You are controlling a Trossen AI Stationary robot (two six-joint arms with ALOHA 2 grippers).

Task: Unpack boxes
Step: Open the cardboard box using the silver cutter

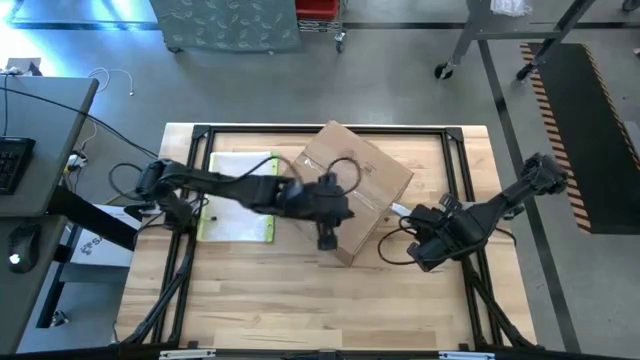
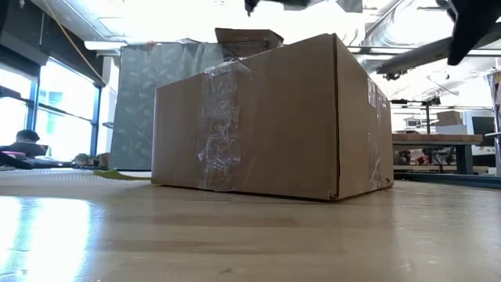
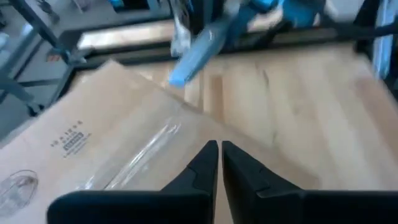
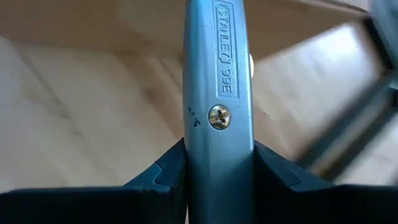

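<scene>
On your left, a flat clear sleeve with a yellow edge (image 1: pixel 240 197) lies on the pale wooden desk (image 1: pixel 300 300), just beside the left arm. That arm reaches from the desk's left side across toward the middle, and its left end effector (image 1: pixel 327 238) hangs over the near left edge of the plain brown corrugated cardboard carton (image 1: pixel 355 190). In the left wrist view you can see its two dark fingers (image 3: pixel 205 163) pressed together with nothing between them, just above the carton's taped top.

The carton sits near the centre of the desk, turned at an angle, with a strip of clear tape (image 2: pixel 219 125) running down its side in the low view.

On your right, the right arm comes in from the desk's right edge, and its right end effector (image 1: pixel 425 243) hangs well above the desk just beside the carton's right corner. It is clamped on a grey metal utility knife (image 4: pixel 217 87), whose body stands between the fingers.
</scene>
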